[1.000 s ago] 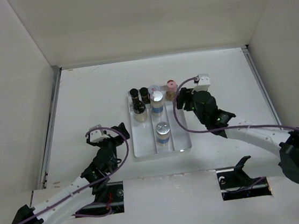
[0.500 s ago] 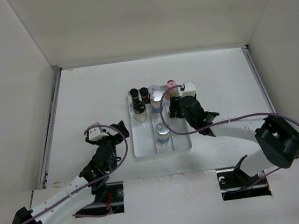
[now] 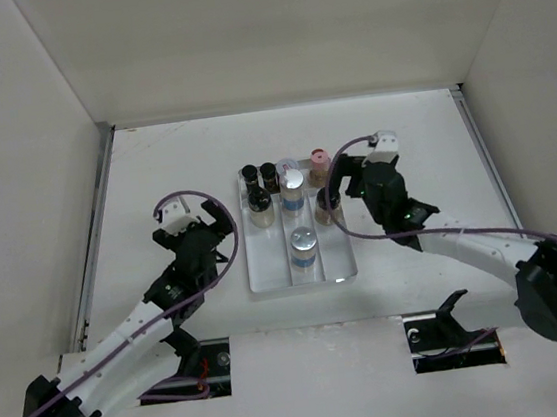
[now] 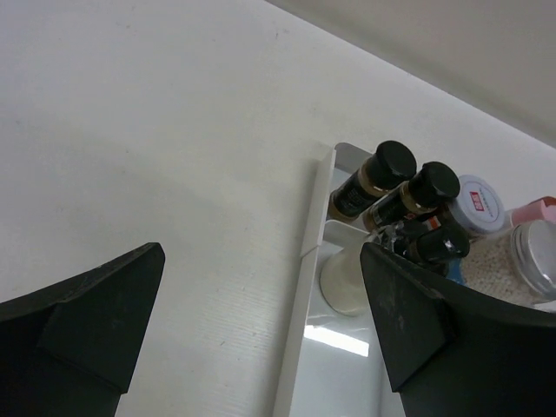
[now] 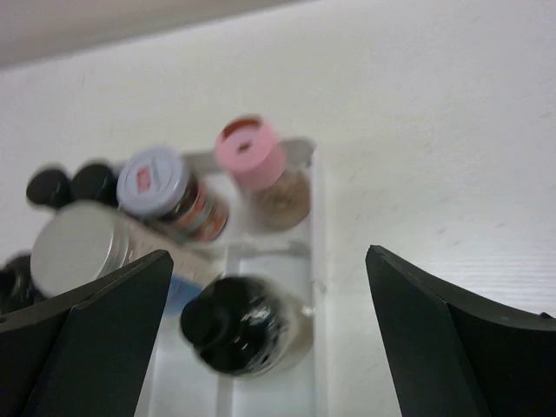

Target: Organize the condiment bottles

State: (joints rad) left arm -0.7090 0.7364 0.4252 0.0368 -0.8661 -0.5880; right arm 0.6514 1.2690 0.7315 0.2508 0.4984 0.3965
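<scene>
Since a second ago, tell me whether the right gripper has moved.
Yes: the right gripper swung left over the clear tray, then drew back past its right rim.

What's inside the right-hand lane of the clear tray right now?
Two upright bottles: a pink-capped bottle at the far end and a black-capped dark bottle nearer. The tray floor under each is covered.

Pink-capped bottle [image 5: 248,151], black-capped bottles [image 4: 396,162]
</scene>
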